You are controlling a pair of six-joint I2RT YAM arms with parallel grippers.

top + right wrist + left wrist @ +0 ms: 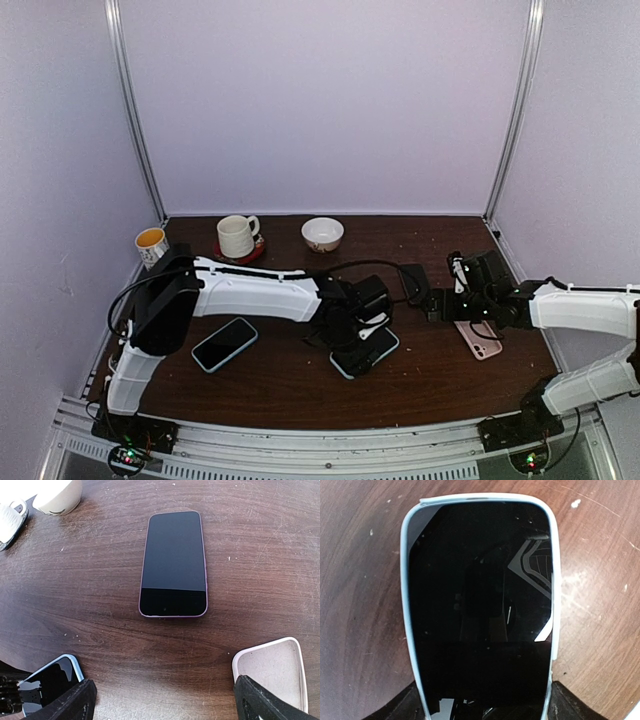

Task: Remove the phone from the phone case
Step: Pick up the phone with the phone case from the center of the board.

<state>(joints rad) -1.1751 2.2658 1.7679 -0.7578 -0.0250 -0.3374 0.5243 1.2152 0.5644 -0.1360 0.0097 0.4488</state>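
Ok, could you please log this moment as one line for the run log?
left claw: straddling blue-cased phone, grip unclear | right claw: open, empty | purple-edged phone and empty pink case: lying apart on table

The left arm (255,292) and right arm (585,305) wear white shells over black joints. A black cable (368,263) trails off the left one. The bases (130,440) show tiny lights, seemingly green and red.

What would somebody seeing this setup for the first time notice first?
Most likely the left tool, its fingers flanking a blue-cased phone that lies screen up near the middle. Next comes a dark phone lying flat ahead of the open right tool, with a pale empty case just to that tool's right.
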